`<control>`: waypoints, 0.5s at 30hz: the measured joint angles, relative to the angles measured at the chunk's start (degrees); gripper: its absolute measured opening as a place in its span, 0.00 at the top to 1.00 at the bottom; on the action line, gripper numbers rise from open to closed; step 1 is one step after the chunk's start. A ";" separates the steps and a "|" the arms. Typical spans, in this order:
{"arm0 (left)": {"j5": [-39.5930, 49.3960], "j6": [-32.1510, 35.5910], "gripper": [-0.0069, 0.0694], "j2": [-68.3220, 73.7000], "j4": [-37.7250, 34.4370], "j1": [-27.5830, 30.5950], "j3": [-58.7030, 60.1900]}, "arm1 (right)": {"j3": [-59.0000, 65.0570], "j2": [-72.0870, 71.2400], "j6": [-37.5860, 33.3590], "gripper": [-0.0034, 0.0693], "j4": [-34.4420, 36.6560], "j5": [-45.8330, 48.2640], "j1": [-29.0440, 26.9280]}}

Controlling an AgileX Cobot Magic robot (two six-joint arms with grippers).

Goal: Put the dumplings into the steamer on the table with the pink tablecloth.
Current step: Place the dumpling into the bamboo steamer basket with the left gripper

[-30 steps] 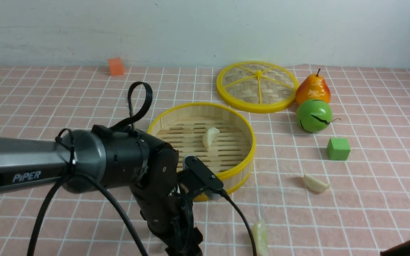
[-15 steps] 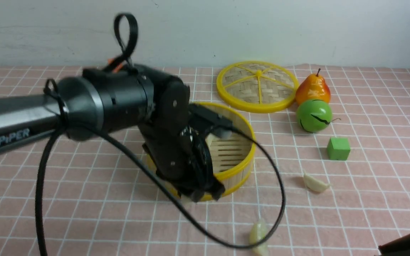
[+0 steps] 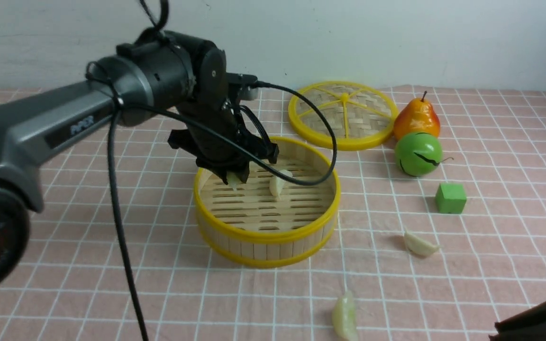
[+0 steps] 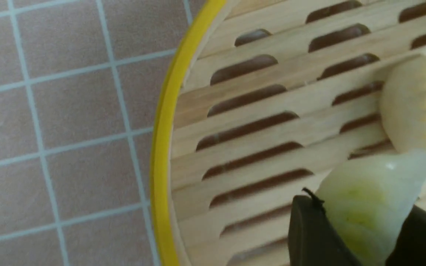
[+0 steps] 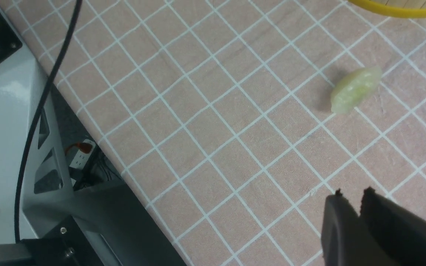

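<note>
The round steamer (image 3: 266,235) with yellow rims stands mid-table on the pink tablecloth (image 3: 88,246). One dumpling (image 3: 278,183) lies on its slat floor. My left gripper (image 3: 235,176) hangs over the steamer's back left part, shut on a pale green dumpling (image 4: 368,199) that is close to the lying dumpling (image 4: 412,107). Two more dumplings lie on the cloth: one to the steamer's right (image 3: 420,244), one near the front edge (image 3: 345,310). My right gripper (image 5: 351,195) is slightly open and holds nothing, low over the cloth short of that front dumpling (image 5: 355,90).
The flat woven lid (image 3: 344,116) lies behind the steamer. A pear (image 3: 416,118), a green round fruit (image 3: 418,154) and a green cube (image 3: 450,198) sit at the right. The left arm's black cable (image 3: 121,227) hangs over the cloth. The table's front edge meets the robot's frame (image 5: 13,111).
My left gripper closed on a dumpling low at the table's front, then rose and swung back over the steamer. The right arm has barely moved.
</note>
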 joint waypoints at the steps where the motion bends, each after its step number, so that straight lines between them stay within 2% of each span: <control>1: -0.05 -0.81 0.63 1.26 0.54 0.00 -0.97 | 0.00 0.27 0.41 0.84 0.00 -0.10 0.00; 6: -0.29 -3.93 0.62 6.30 3.45 0.00 -4.30 | 0.00 1.50 2.06 0.84 0.00 -0.10 0.00; 11: -0.39 -4.57 0.46 6.80 3.74 0.00 -4.86 | 0.00 2.32 2.71 0.84 -0.46 -0.10 0.00; 12: -0.22 -4.57 0.45 6.80 3.74 0.00 -4.89 | 0.00 2.34 2.80 0.84 -0.58 -0.10 0.00; 13: 1.37 -4.57 0.39 6.40 3.74 0.00 -5.64 | 0.00 2.76 3.39 0.84 -1.51 -0.10 0.00; 15: 2.87 -4.57 0.37 6.09 3.74 0.00 -6.22 | -0.05 2.99 3.91 0.84 -2.15 -0.10 0.00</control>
